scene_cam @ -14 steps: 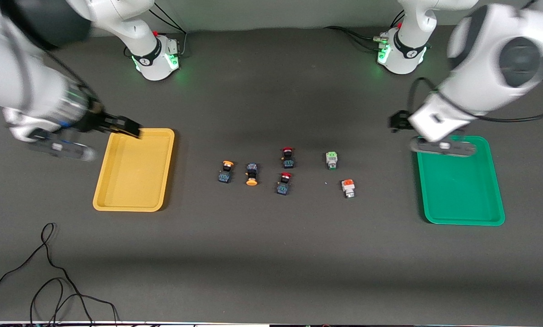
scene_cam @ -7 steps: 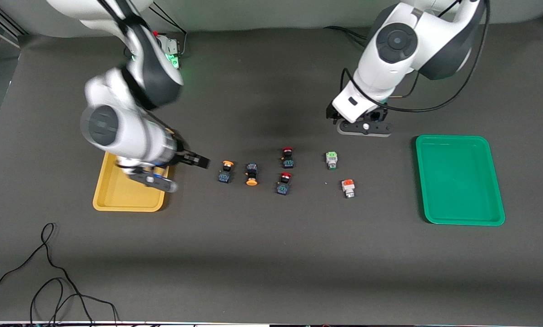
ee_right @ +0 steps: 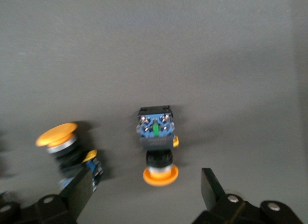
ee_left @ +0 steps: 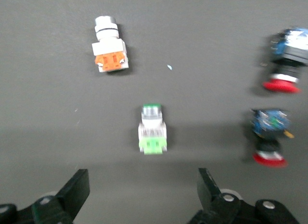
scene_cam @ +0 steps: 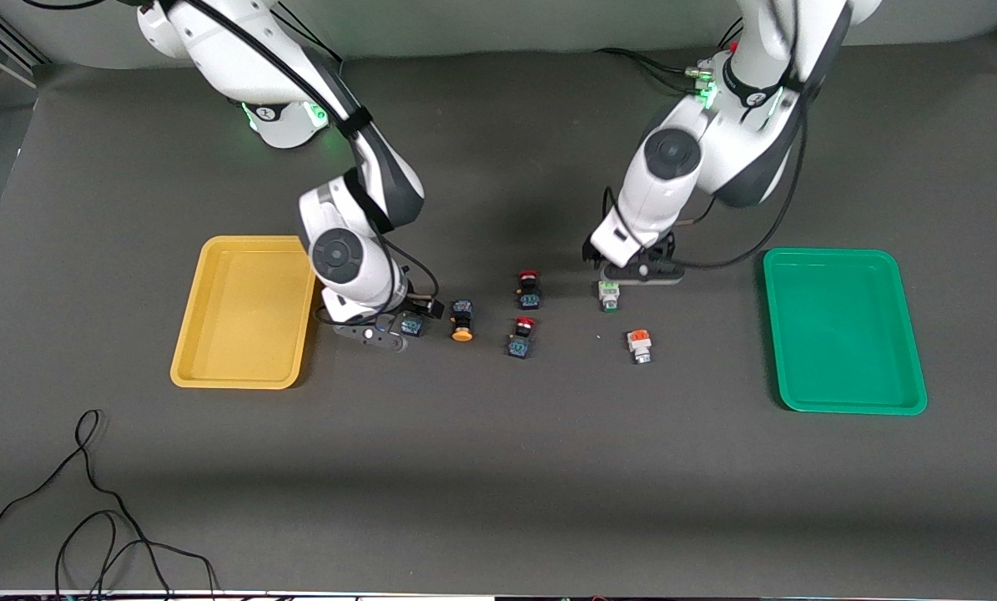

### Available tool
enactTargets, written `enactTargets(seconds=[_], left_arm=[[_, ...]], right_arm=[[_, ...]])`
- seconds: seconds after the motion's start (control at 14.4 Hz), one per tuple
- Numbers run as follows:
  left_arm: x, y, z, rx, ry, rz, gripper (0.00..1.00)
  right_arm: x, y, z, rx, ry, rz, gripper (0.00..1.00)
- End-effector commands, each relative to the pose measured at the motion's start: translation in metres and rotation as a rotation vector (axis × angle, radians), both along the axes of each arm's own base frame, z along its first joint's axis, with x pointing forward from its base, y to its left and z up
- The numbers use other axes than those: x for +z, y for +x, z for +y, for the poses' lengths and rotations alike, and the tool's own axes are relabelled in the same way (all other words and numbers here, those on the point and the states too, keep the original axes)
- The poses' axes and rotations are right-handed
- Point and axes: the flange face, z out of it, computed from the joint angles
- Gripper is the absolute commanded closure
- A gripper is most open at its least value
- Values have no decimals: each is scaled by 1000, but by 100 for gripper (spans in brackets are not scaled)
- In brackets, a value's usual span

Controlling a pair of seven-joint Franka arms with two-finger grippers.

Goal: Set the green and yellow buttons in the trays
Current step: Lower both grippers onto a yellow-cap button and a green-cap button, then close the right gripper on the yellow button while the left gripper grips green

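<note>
The yellow tray [scene_cam: 244, 317] lies toward the right arm's end and the green tray [scene_cam: 844, 334] toward the left arm's end. My right gripper [scene_cam: 427, 315] [ee_right: 144, 191] is open and empty, low over the two orange-yellow capped buttons. One [scene_cam: 462, 321] [ee_right: 156, 142] lies just ahead of its fingertips. The other [scene_cam: 412, 325] [ee_right: 67, 147] sits by one finger, partly hidden. My left gripper [scene_cam: 627, 269] [ee_left: 142, 195] is open and empty over the table beside the green-capped white button [scene_cam: 608, 295] [ee_left: 153, 130]. The orange-capped white button [scene_cam: 639, 345] [ee_left: 110, 50] lies nearer the front camera.
Two red-capped black-blue switches [scene_cam: 529, 290] [scene_cam: 521, 338] lie between the two button pairs; both show in the left wrist view [ee_left: 284, 55] [ee_left: 269, 137]. Black cables [scene_cam: 89, 501] trail over the table's front corner at the right arm's end.
Both arms have swung in from over the trays toward the middle and come down. The right gripper now is at the orange-yellow buttons, the left at the green-capped one. No button has moved.
</note>
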Motion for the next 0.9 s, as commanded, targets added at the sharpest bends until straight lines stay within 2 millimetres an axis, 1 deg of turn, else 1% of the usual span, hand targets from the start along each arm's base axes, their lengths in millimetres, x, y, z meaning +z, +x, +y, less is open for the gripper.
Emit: enactTargets(seconds=[0.0, 0.07, 0.14, 0.21, 0.28, 0.35, 0.42, 0.49, 0.55, 0.62, 0.69, 0.76, 0.83], left_arm=[[-46, 3, -9, 15, 18, -20, 0], [-56, 3, -9, 20, 14, -16, 0], [-63, 1, -11, 26, 13, -10, 0], [-66, 2, -11, 28, 9, -11, 0], [-73, 3, -11, 31, 4, -9, 0], [-80, 3, -11, 32, -1, -9, 1], [-84, 3, -11, 33, -2, -5, 15], [-84, 2, -11, 34, -1, -4, 40], [-84, 2, -11, 42, 0, -3, 58], [-83, 2, -12, 57, -1, -4, 74], [-84, 2, -11, 64, 2, -2, 83], [-80, 5, -10, 67, 5, -3, 90], [-72, 10, -12, 71, 3, -12, 90]], right_arm=[[-20, -5, -7, -28, -2, -24, 0], [-28, -6, -8, -29, -6, -32, 0], [-32, -5, -9, -30, -5, -42, 1], [-37, -4, -9, -31, -4, -53, 22], [-39, -2, -9, -31, -1, -67, 59], [-42, -1, -10, -33, -3, -70, 88], [-42, -1, -10, -33, -3, -70, 100], [-39, 0, -10, -36, -1, -74, 100], [-36, 1, -11, -37, 1, -75, 100], [-27, 4, -13, -42, 6, -80, 100], [-11, 8, -15, -44, 18, -87, 100], [6, 11, -20, -44, 20, -76, 100], [28, 19, -35, -60, 13, -66, 100]])
